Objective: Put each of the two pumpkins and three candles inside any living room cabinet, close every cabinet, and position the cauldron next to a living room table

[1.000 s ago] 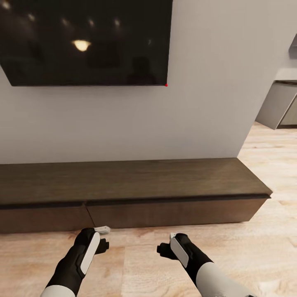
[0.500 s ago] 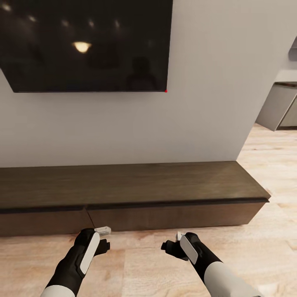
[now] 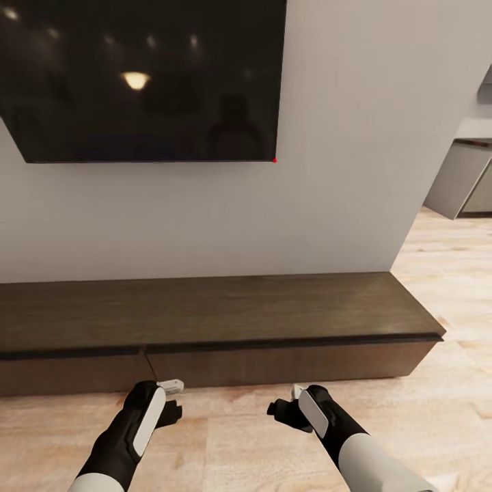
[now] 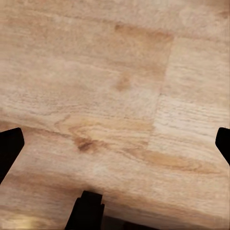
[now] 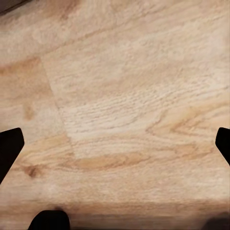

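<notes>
cabinet (image 3: 225, 355) lower centre, drawers shut | left pincer (image 4: 115, 139) wide, empty | right pincer (image 5: 115, 139) wide, empty | advice: hook a drawer's top edge, pull straight

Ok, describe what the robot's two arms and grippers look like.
Both arms have glossy white forearm shells that give way to black wrist housings with a white panel along the top. The left gripper and right gripper are black, each with a small pale grey tab near the wrist. Fingertips look plain black.
</notes>
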Controlling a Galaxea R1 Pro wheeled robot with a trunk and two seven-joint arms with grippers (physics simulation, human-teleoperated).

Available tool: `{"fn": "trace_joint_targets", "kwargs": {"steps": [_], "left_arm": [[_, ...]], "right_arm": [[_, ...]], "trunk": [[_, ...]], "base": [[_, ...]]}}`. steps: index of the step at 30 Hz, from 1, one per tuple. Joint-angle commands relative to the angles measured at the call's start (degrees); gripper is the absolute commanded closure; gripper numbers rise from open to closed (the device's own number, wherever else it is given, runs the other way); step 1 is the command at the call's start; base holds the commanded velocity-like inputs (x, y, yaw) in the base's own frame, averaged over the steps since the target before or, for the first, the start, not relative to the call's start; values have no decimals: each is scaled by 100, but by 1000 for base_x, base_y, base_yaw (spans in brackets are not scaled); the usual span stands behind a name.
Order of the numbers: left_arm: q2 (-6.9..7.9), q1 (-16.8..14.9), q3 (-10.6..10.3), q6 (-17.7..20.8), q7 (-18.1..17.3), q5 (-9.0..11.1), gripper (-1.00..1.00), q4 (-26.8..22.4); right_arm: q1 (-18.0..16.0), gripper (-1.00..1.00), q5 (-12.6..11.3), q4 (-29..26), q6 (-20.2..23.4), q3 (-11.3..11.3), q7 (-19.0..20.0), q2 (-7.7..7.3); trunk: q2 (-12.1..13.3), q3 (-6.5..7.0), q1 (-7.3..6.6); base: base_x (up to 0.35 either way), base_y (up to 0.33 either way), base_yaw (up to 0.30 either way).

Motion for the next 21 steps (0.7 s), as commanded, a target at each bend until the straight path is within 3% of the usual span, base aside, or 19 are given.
{"fn": "trace_joint_targets", "kwargs": {"steps": [1, 6, 8, 14, 21], "left_arm": [[11, 0, 0, -5, -4, 2, -100, 50], [96, 0, 54, -70, -83, -5, -100, 461], [223, 0, 179, -241, -192, -5, -100, 811], [461, 0, 310, -1187, -404, -16, -100, 1860], [510, 0, 315, -1536, -441, -22, -100, 2242]], "right_arm": [[0, -100, 1, 0, 18, 2, -2, 1], [5, -100, 67, 21, 19, 109, -142, 11], [46, -100, 96, 56, -19, 159, -268, 2], [704, -100, 114, -7, -547, 210, -363, -11], [871, -100, 126, -27, -718, 249, -378, -12]], "trunk": [[42, 18, -23], [242, 108, -132], [322, 144, -176], [563, 252, -308], [844, 378, -462]], "base": [[0, 0, 0], [0, 0, 0], [0, 0, 0], [0, 0, 0], [0, 0, 0]]}}
